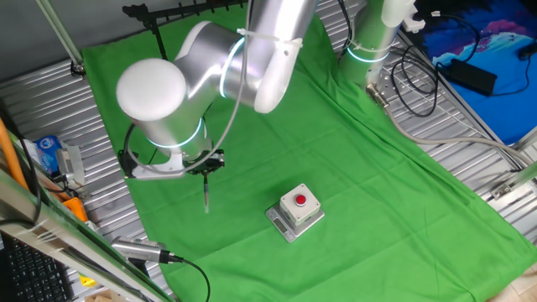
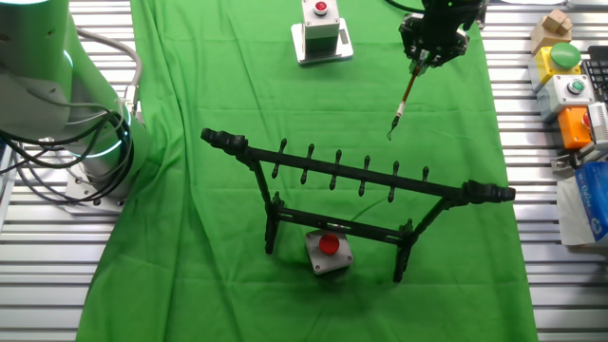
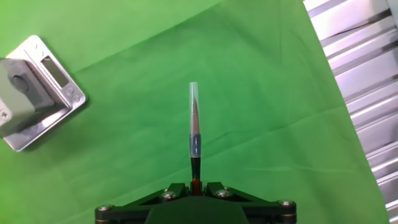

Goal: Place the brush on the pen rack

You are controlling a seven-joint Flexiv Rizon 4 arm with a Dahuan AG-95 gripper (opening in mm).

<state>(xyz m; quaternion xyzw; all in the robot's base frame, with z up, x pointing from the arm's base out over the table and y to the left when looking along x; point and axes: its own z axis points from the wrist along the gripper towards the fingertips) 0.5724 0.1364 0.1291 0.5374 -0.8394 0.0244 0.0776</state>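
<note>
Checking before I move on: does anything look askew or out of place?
Nothing stands out. The brush is held straight in the gripper above the green cloth, and the pen rack stands upright with no brush on it yet.

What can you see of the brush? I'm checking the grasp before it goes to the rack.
The brush is thin, with a dark reddish shaft, black ferrule and a clear cap over its pale tip. The gripper pinches its upper shaft; it hangs tip down, slightly tilted, above the green cloth, apart from the pen rack.

We are seeing the brush (image 2: 406,100) hanging tip-down above the green cloth. The black pen rack (image 2: 356,180) is standing upright, well apart.
</note>
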